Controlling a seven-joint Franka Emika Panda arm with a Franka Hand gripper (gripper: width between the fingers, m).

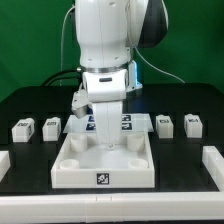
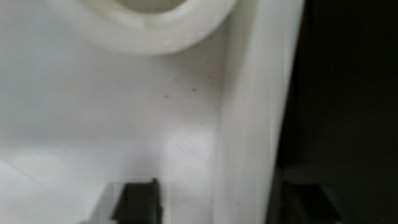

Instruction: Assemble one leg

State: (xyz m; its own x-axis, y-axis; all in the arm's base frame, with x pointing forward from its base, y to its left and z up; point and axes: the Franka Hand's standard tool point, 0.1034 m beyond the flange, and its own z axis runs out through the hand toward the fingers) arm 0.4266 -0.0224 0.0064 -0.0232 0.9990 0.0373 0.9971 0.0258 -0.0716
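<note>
**Gripper astride tray wall, legs loose**

Gripper (image 1: 104,141) is down at the far wall of the big white tray (image 1: 70,170). In the wrist view its fingers (image 2: 137,200) stand wide apart with the wall between them. It holds no leg. All four lie on the black table (image 1: 30,100): leg (image 1: 22,128) and leg (image 1: 52,125) off the tray's exterior-view left, leg (image 1: 165,122) and leg (image 1: 193,123) off its right. The marker board (image 1: 126,122) is just behind the tray.

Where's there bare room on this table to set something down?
Bare table lies either side of the tray-like part, nearer the camera than the leg pairs on the exterior view's left and right. Crowded at its rear edge: arm, gripper, marker board.
</note>
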